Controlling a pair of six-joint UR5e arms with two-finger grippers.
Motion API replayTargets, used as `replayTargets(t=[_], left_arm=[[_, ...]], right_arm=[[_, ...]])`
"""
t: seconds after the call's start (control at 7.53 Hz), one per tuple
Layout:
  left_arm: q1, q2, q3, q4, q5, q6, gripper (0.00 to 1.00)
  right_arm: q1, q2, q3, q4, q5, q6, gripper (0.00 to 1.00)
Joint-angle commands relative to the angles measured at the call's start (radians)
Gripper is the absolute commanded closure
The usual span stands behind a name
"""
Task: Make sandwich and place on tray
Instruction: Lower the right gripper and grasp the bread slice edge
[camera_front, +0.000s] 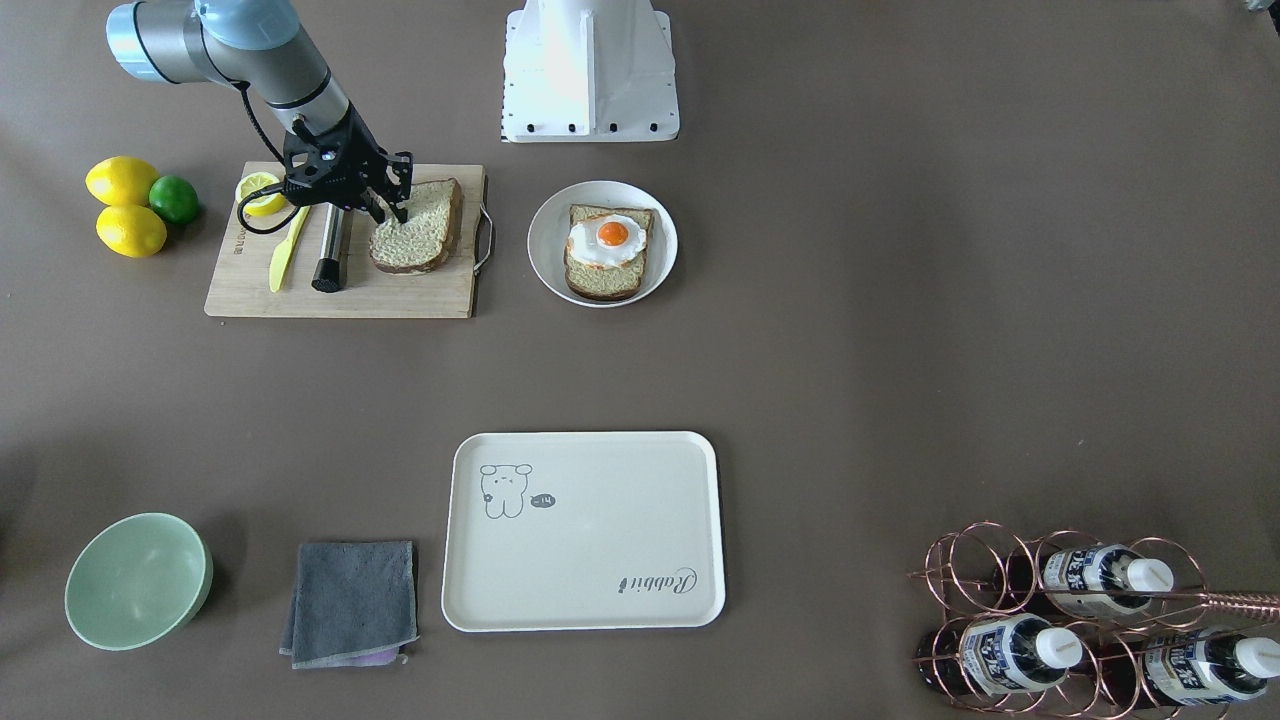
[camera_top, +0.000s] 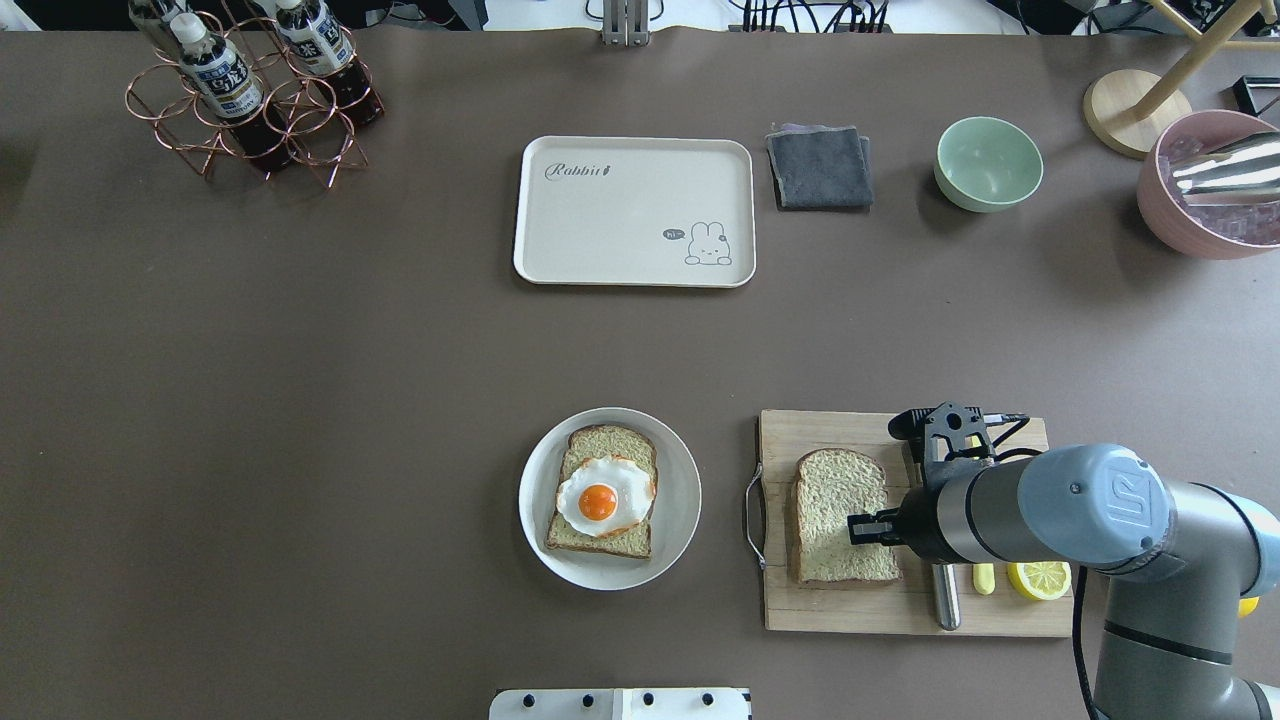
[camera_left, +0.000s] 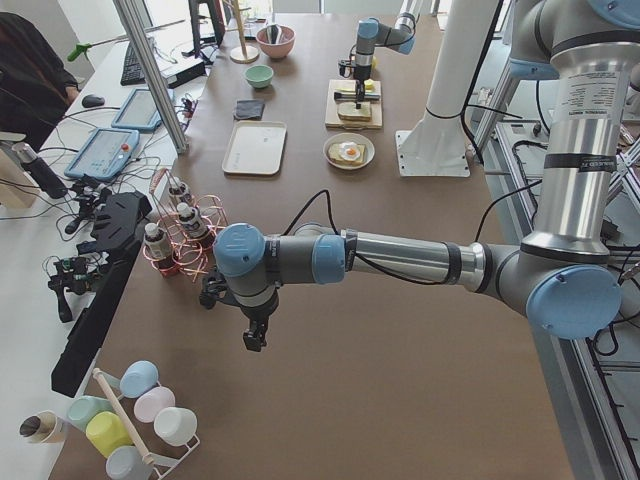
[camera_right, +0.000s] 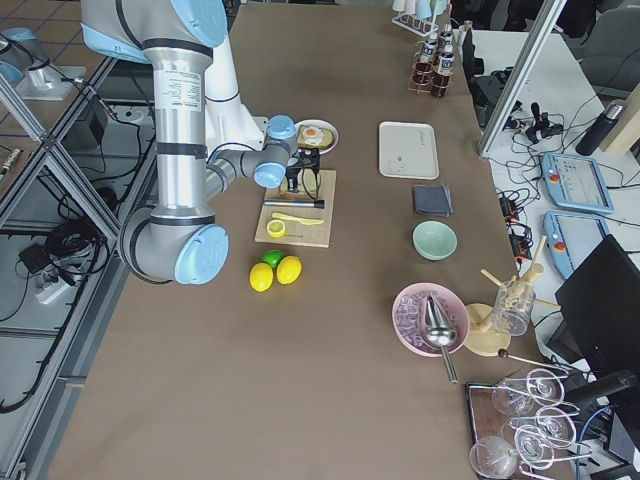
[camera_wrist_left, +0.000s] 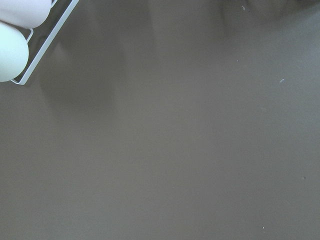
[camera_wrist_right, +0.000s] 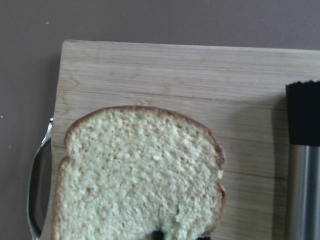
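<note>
One bread slice (camera_front: 425, 235) lies on the wooden cutting board (camera_front: 300, 295); it also shows in the right wrist view (camera_wrist_right: 140, 175). My right gripper (camera_front: 392, 210) is at that slice's edge, its fingers closing on it, and the slice rests on the board. The other bread slice (camera_front: 603, 285) lies on a round white plate (camera_front: 545, 245) with the fried egg (camera_front: 610, 238) on top. The cream tray (camera_front: 585, 610) is bare. My left gripper (camera_left: 255, 338) hangs over bare table far from all of these; I cannot tell whether it is open or shut.
On the board are a metal rod with a black end (camera_front: 330, 250), a yellow knife (camera_front: 285, 250) and a lemon half (camera_front: 258, 190). Two lemons (camera_front: 125, 205) and a lime lie beside it. A green bowl (camera_front: 135, 580), a grey cloth (camera_front: 352, 600) and a bottle rack (camera_front: 1080, 620) stand near the tray.
</note>
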Motion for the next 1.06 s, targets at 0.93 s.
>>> replayTargets(t=[0.93], left_arm=[[0.0,-0.053,0.021,0.009,0.001,-0.022,0.01]], right_arm=[[0.18,0.185,0.011,-0.157,0.207,-0.005,1.0]])
